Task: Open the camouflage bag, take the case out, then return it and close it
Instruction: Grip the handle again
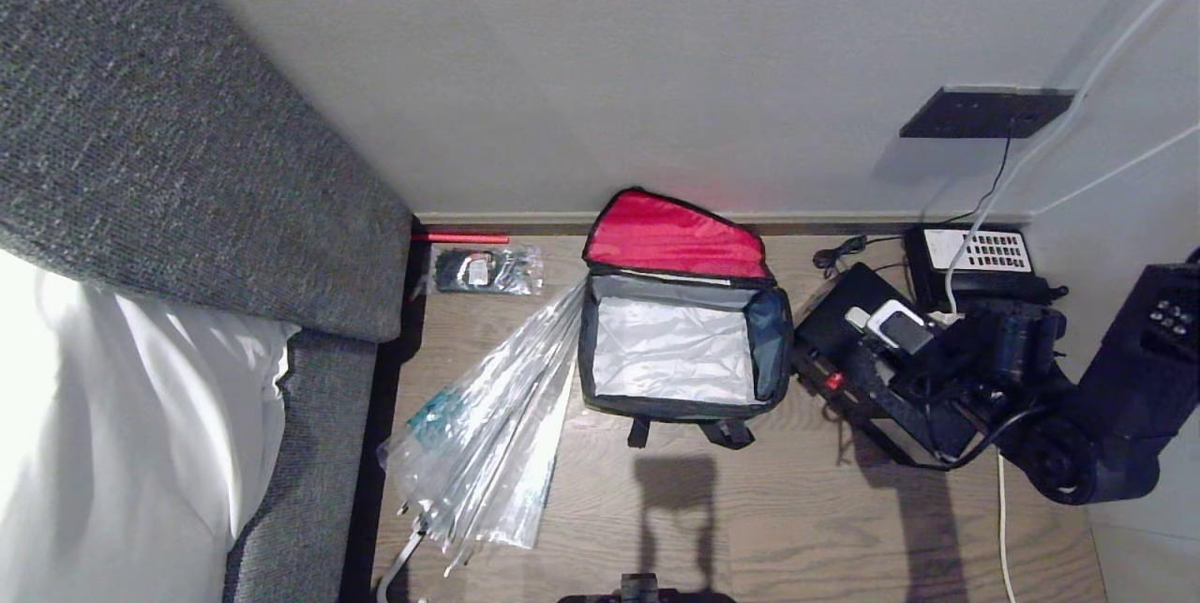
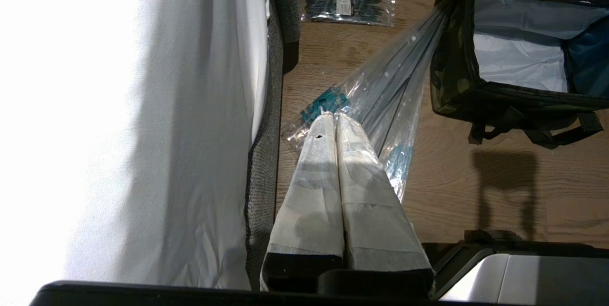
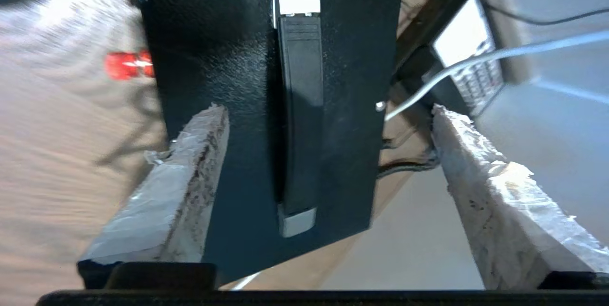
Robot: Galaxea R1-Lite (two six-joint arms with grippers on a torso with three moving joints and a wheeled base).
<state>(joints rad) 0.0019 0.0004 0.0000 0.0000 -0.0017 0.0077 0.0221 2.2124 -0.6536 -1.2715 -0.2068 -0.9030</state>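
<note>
Case point(image 3: 266, 106) lies on the floor just right of the camouflage bag point(image 1: 680, 340), which stands open and empty, red lid flipped back. Right gripper point(image 3: 328, 153) is over the case, fingers spread wide, holding nothing; the handle point(image 3: 299, 120) runs lengthwise between them, so they straddle its long axis. Right arm is nearer, reaching in low from the right. Left gripper point(image 2: 337, 123) is pressed shut, empty, parked over the umbrella point(image 1: 497, 415) left of the bag.
</note>
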